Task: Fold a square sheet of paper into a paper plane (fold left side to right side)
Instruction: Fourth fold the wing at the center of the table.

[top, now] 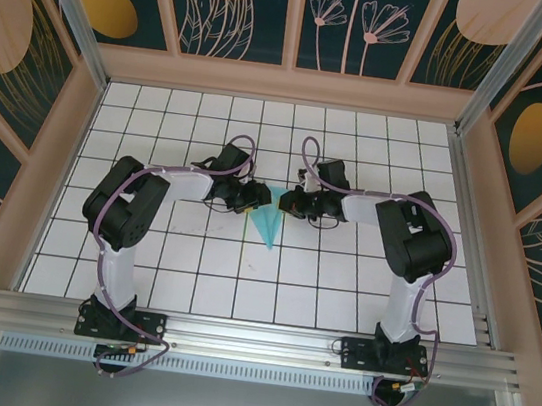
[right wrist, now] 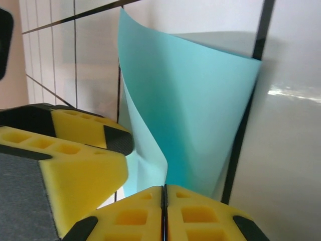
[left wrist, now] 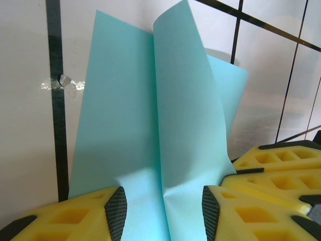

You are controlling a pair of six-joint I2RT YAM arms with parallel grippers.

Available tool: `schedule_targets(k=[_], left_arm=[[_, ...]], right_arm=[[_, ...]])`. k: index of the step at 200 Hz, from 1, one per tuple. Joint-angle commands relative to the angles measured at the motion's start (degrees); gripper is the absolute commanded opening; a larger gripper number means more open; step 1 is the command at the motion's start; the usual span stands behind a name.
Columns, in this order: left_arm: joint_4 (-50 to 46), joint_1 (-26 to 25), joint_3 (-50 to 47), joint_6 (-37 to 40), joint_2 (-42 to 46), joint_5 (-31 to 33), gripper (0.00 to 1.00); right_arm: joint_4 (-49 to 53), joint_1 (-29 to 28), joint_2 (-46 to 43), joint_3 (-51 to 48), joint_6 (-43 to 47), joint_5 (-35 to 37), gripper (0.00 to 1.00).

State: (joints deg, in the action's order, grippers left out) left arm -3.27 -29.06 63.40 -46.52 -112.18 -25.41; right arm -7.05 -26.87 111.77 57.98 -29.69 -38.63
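The square sheet of paper [top: 269,227] is turquoise and folded into a narrow pointed paper plane shape. It lies mid-table with its tip toward the arms' bases. Both grippers meet at its far end. My left gripper [top: 255,198] is open. Its black pads [left wrist: 116,211] stand apart with the creased paper [left wrist: 150,110] running between them and one flap curling upward. My right gripper [right wrist: 164,193] is shut, its jaws pressed together on the edge of a raised flap of the paper [right wrist: 195,110]. The left gripper's yellow fingers [right wrist: 80,135] sit close beside it.
The white grid table [top: 179,281] is ringed by a wooden frame with patterned walls [top: 47,141]. A small scrap of clear tape [left wrist: 65,85] sticks to a grid line left of the paper. An aluminium rail [top: 252,337] runs along the near edge.
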Motion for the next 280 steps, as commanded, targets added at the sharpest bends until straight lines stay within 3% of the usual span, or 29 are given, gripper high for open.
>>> schedule_targets(k=[1,162,280], left_arm=[[-3.5,-0.3,-2.4,2.4,-5.4,6.8,0.48],[-3.2,-0.3,-2.1,2.2,-4.7,5.9,0.49],[-5.4,-0.4,3.6,2.7,4.6,2.0,0.56]], right_arm=[[2.1,0.3,-0.8,-0.5,1.9,1.8,0.11],[7.6,-0.6,3.2,1.7,4.1,5.1,0.12],[11.0,-1.1,5.0,2.4,4.1,7.4,0.12]])
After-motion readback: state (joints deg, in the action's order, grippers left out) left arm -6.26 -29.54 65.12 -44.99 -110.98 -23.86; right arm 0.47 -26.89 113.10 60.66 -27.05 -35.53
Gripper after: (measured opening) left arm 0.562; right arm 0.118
